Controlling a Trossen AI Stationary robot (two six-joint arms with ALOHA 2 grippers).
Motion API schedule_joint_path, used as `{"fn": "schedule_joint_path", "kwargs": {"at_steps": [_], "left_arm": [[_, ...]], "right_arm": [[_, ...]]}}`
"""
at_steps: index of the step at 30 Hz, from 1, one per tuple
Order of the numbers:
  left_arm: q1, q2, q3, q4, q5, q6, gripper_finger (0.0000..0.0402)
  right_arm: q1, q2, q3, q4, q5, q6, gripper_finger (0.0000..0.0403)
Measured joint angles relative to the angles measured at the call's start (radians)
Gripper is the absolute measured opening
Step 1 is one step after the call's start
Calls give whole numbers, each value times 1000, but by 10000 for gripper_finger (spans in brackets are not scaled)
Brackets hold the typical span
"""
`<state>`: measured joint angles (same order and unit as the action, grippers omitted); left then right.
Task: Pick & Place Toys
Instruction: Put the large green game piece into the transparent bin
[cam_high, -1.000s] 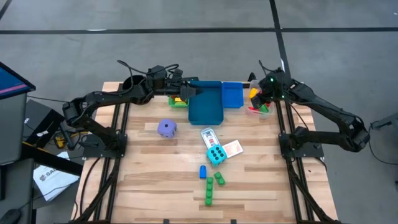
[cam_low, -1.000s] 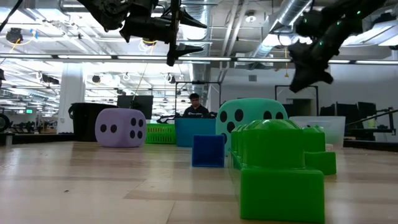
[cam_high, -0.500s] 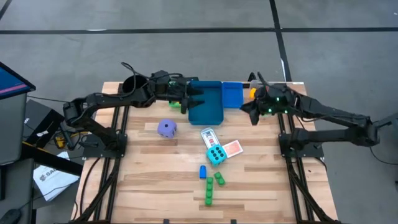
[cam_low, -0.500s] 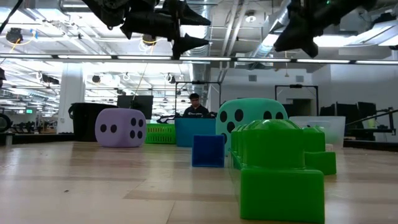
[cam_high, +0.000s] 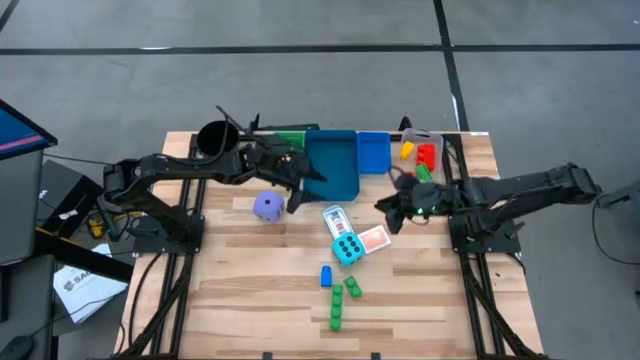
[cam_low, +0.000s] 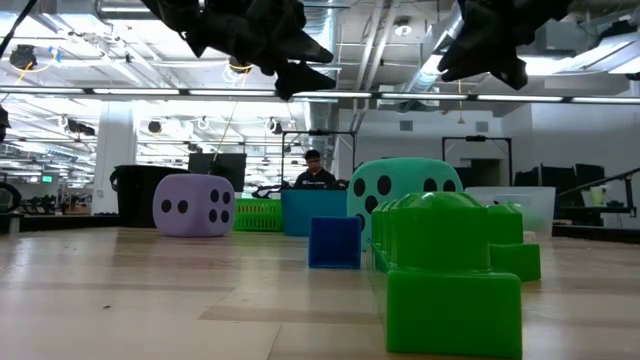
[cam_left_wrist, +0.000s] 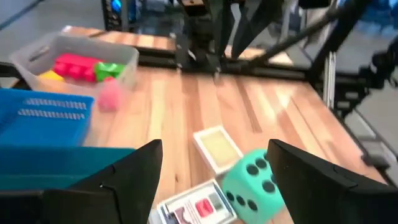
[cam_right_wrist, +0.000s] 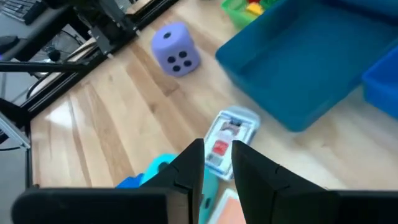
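A purple die (cam_high: 267, 206) rests on the table at the left. Two playing cards (cam_high: 335, 220) (cam_high: 373, 239), a cyan dotted die (cam_high: 348, 249), a blue brick (cam_high: 326, 276) and green bricks (cam_high: 337, 310) lie in the middle. My left gripper (cam_high: 305, 192) hangs open above the table between the purple die and the dark blue bin (cam_high: 331, 165). In its wrist view the cyan die (cam_left_wrist: 252, 186) and a card (cam_left_wrist: 214, 148) lie ahead. My right gripper (cam_high: 383, 205) hovers just right of the cards, its fingers (cam_right_wrist: 189, 165) a narrow gap apart, with nothing between them.
Along the far edge stand a black cup (cam_high: 213, 137), a green bin (cam_high: 290, 142), the dark blue bin, a lighter blue bin (cam_high: 373, 152) and a clear bin (cam_high: 422, 155) with red, yellow and green bricks. Bare wood lies at the near left. A person sits beyond the table (cam_low: 314, 170).
My right gripper has swung from above the clear bin toward the table's near edge and left, and now stands beside the cards. My left gripper has gone from the green bin toward the near edge past the blue bin's corner, rolling as it went. No toy has moved.
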<state>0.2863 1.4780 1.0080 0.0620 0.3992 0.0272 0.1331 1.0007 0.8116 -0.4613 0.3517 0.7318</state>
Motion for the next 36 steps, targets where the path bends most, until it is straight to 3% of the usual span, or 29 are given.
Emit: {"fn": "schedule_joint_path", "kwargs": {"at_steps": [7, 19, 25, 29, 36], "left_arm": [[-117, 0, -8, -39, -2, 102, 285], [-356, 0, -92, -42, -78, 134, 285], [-415, 4, -158, -47, -78, 134, 285], [-425, 4, -208, -37, -79, 172, 285], [-425, 24, -268, 69, -52, 232, 285]], "right_arm": [[111, 112, 0, 80, 39, 35, 79], [212, 183, 0, 223, 15, -119, 79], [245, 183, 0, 330, 20, -22, 79], [272, 183, 0, 439, 102, 32, 79], [309, 183, 0, 654, 277, -14, 79]]}}
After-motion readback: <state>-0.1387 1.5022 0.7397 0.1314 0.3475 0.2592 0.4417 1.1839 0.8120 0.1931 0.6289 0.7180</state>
